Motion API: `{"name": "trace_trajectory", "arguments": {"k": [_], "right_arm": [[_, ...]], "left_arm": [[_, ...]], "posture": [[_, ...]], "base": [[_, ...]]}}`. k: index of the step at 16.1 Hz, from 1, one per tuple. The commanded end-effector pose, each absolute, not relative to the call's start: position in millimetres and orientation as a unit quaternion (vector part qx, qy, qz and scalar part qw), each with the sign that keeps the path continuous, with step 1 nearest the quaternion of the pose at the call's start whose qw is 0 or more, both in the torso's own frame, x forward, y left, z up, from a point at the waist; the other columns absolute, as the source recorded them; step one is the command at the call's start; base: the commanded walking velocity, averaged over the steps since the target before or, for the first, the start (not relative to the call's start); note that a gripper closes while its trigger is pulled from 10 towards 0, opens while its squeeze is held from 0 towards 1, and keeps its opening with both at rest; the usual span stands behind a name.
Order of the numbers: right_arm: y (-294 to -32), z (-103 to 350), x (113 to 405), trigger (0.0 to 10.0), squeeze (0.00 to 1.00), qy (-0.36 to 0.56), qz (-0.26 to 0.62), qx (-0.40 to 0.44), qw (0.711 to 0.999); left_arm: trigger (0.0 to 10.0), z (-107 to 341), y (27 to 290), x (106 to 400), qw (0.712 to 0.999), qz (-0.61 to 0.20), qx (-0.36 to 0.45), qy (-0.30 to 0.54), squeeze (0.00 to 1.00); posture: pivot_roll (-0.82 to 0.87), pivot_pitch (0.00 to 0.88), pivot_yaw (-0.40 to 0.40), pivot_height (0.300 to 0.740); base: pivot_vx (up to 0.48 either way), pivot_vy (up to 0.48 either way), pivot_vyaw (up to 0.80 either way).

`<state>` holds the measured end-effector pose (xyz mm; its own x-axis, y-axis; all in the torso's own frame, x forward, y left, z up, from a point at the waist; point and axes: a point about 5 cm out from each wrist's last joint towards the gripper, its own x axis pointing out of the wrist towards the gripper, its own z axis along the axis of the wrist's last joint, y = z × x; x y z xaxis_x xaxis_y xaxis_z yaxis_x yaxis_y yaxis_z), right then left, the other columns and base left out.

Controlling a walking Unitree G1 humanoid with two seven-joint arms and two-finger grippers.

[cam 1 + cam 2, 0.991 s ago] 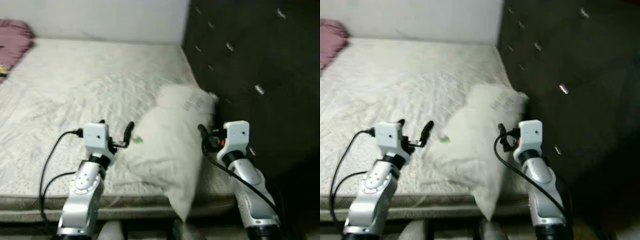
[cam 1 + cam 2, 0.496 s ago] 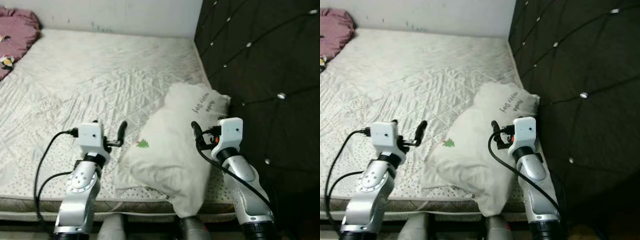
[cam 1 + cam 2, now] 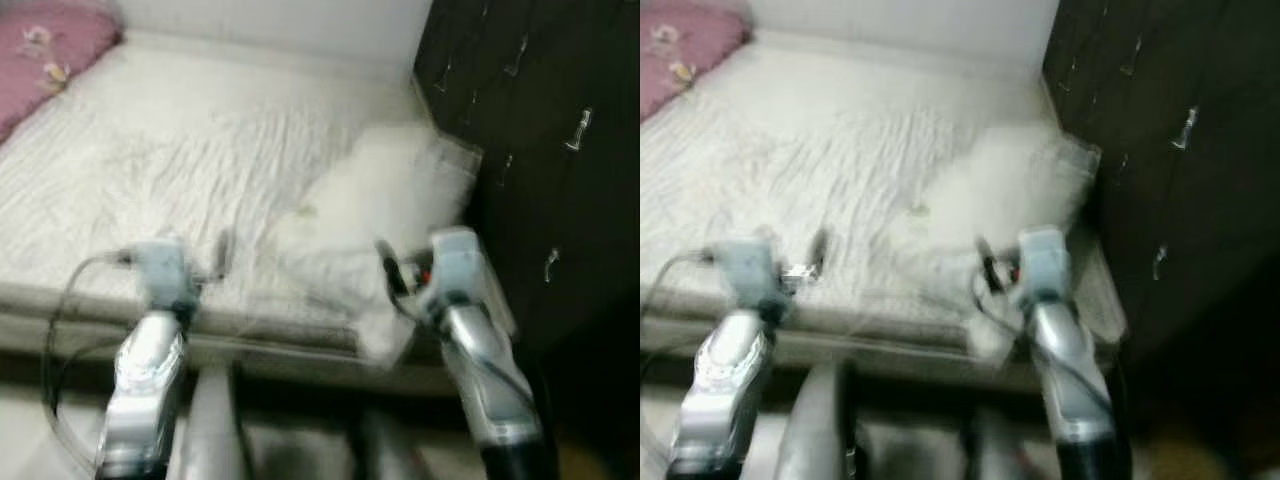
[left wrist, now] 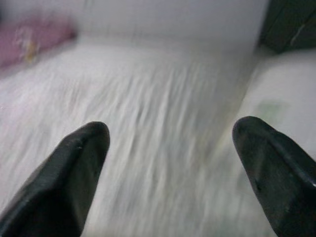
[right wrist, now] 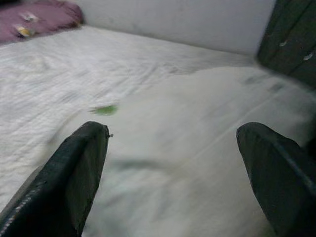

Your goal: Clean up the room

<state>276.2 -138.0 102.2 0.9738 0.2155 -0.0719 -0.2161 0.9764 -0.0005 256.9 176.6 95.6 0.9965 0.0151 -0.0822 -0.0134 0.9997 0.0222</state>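
Nearest the camera, both silver arms reach forward over the near edge of the mattress (image 3: 150, 150), with the head views blurred by motion. Left gripper (image 4: 170, 163) is raised above the bare quilted surface just inside that near edge; its two black fingers (image 4: 69, 173) are spread wide with nothing between them. Right gripper (image 5: 173, 168) is held level with it, toward the near right corner of the mattress; its fingers (image 5: 69, 173) are likewise spread apart and hold nothing.

White pillow (image 3: 380, 210) lies on the right side of the mattress, running from the near edge back toward the dark tufted headboard (image 3: 540, 150) that stands along the right edge. One corner of the pillow hangs over the near edge. Right gripper is directly above the near end of the pillow, and in the right wrist view the pillow surface spans the gap between the fingers; contact cannot be determined. A small green mark (image 5: 104, 109) is printed on the pillow. Left gripper is beside the pillow, to its left, and apart from it.

Farther back, the mattress extends to a pale wall (image 3: 900, 20). A pink bundle of bedding (image 3: 50, 60) rests at the far left corner.
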Motion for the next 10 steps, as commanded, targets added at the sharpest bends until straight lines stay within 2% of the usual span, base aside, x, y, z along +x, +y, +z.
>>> {"name": "trace_trajectory", "arguments": {"k": [1, 6, 10], "right_arm": [[-138.4, 99.8, 275.8, 10.0, 0.00, 0.044, 0.112, -0.008, 0.993], [-137.1, 99.6, 276.8, 10.0, 0.00, 0.045, 0.117, -0.010, 0.992], [-137.3, 99.7, 276.9, 10.0, 0.00, 0.043, 0.116, -0.010, 0.992]], "left_arm": [[10.0, 102.5, 174.6, 260.2, 0.999, 0.003, 0.017, 0.029, 0.00], [10.0, 102.8, 175.4, 259.3, 1.000, -0.004, 0.013, 0.025, 0.00], [10.0, 103.2, 173.9, 259.5, 1.000, -0.010, 0.010, 0.024, 0.00]], "posture": [[-0.03, 0.000, -0.079, 0.591], [-0.02, 0.000, -0.081, 0.591], [-0.02, 0.000, -0.081, 0.591]], "base": [[0.000, 0.000, 0.00], [0.000, 0.000, 0.00], [0.270, 0.000, 0.00]]}}
